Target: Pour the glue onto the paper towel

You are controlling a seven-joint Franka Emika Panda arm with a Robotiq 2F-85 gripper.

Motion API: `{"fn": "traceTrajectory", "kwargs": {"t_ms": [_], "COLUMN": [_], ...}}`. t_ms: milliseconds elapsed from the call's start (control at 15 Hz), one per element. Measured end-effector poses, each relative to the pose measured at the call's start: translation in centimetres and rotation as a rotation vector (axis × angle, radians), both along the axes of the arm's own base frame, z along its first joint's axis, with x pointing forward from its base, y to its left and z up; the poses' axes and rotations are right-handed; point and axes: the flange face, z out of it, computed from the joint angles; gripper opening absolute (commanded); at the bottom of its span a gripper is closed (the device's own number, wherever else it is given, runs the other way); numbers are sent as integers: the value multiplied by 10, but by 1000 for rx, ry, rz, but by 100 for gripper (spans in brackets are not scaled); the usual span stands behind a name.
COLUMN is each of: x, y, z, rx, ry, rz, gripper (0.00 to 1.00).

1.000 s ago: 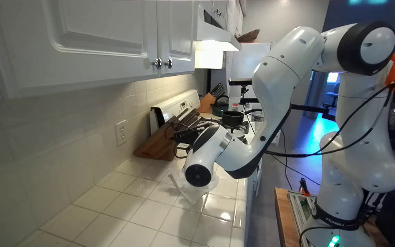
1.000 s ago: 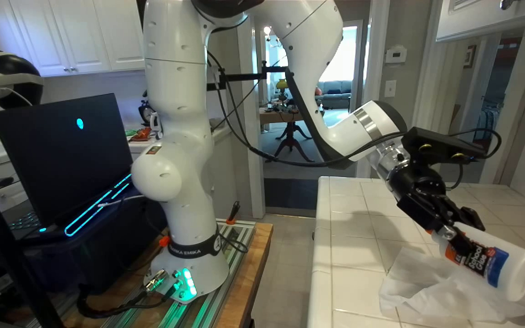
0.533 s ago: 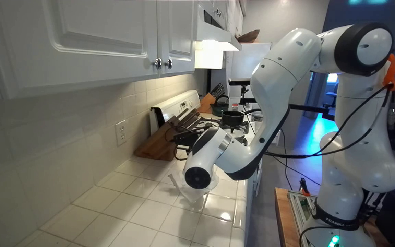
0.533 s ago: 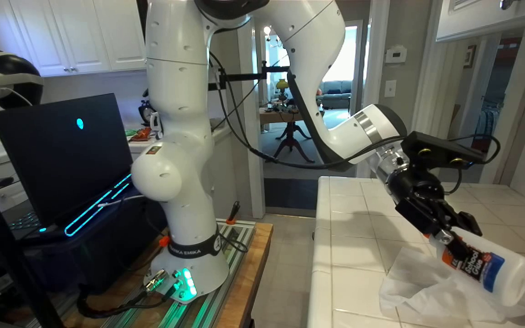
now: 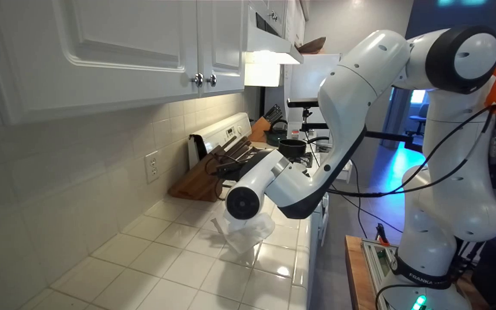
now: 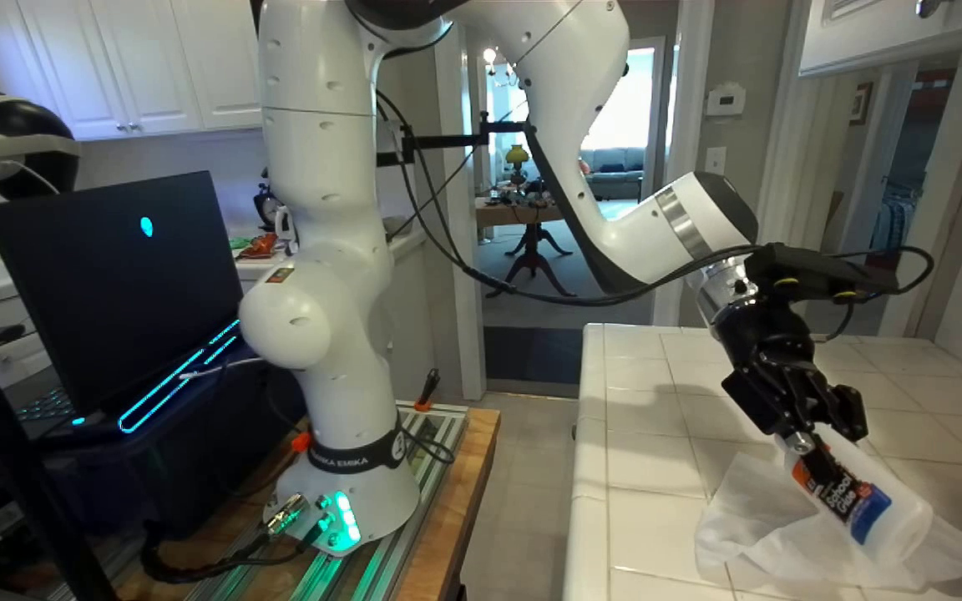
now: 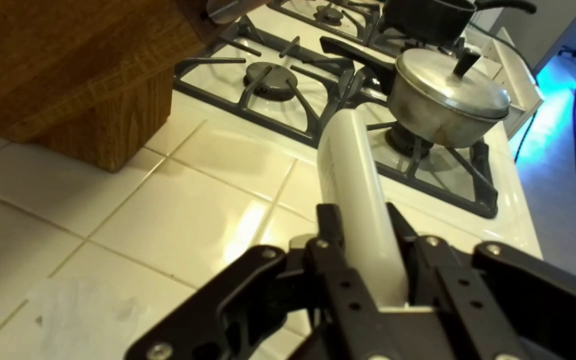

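Observation:
The glue, a white bottle (image 6: 890, 522) with an orange, black and blue label, is held between the fingers of my gripper (image 6: 835, 446). It is tilted, its base pointing down and away from the gripper; its top is hidden behind the fingers. In the wrist view the bottle (image 7: 350, 165) stands between both fingers. The paper towel (image 6: 748, 522), thin, white and rumpled, lies on the counter. The bottle overlaps it in that exterior view; its height above it is hard to tell. In an exterior view the towel (image 5: 250, 232) shows below my wrist, which hides the gripper and bottle.
A wooden knife block (image 5: 198, 181) stands by the wall and shows close in the wrist view (image 7: 103, 100). Beyond it is the stove with a lidded metal pot (image 7: 443, 95) and a black pot (image 5: 292, 147). Upper cabinets (image 5: 131, 47) hang over the tiled counter (image 6: 648, 534).
The bottle has swung left in the exterior view and points more steeply down, still in the gripper. My wrist has risen slightly and turned. The towel has not moved.

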Motion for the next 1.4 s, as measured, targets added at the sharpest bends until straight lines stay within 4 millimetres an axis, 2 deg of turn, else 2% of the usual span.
{"fn": "traceTrajectory", "kwargs": {"t_ms": [333, 733, 1200, 1400], "x": [5, 10, 14, 13], "y": [1, -7, -30, -43], "z": [23, 36, 72, 81], "rx": [114, 301, 533, 622], "ry": [-25, 15, 32, 62], "rz": [0, -7, -44, -71], "gripper": [6, 6, 6, 6]}}
